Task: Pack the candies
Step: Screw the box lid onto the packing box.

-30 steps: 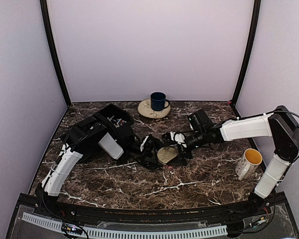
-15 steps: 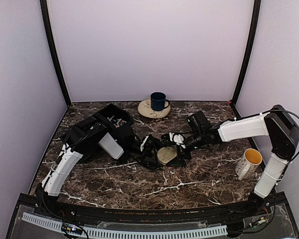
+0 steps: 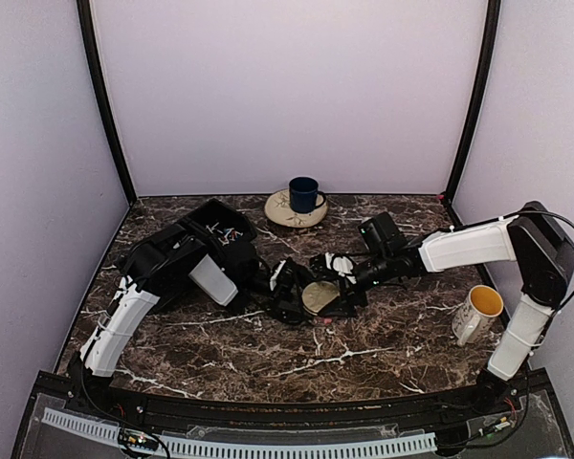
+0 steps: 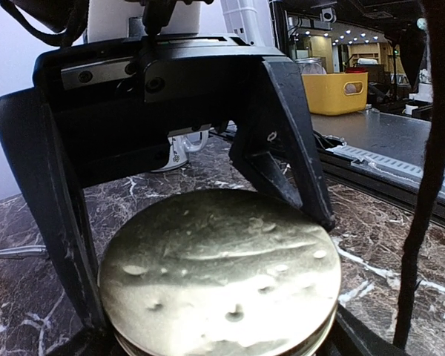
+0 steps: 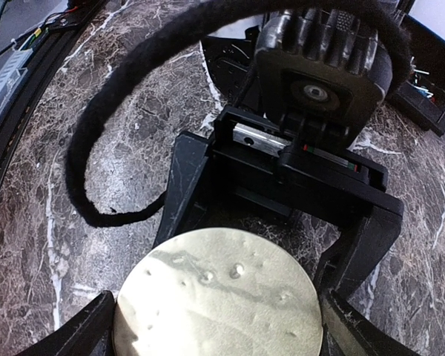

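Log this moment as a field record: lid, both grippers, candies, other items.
lid: gold lid at the centre of the table, flat face up
left gripper: straddles the lid; grip unclear
right gripper: opposite, also straddles the lid; grip unclear
candies: a few coloured bits in the black tray, back left
other: blue cup on a plate at the back; white mug on the right

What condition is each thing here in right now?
gold lid: level, between both grippers' jaws.
left gripper: jaws spread around the lid, grip unclear.
right gripper: jaws spread around the lid, grip unclear.
blue cup: upright on a saucer.
white mug: upright.
black tray: holding candies.
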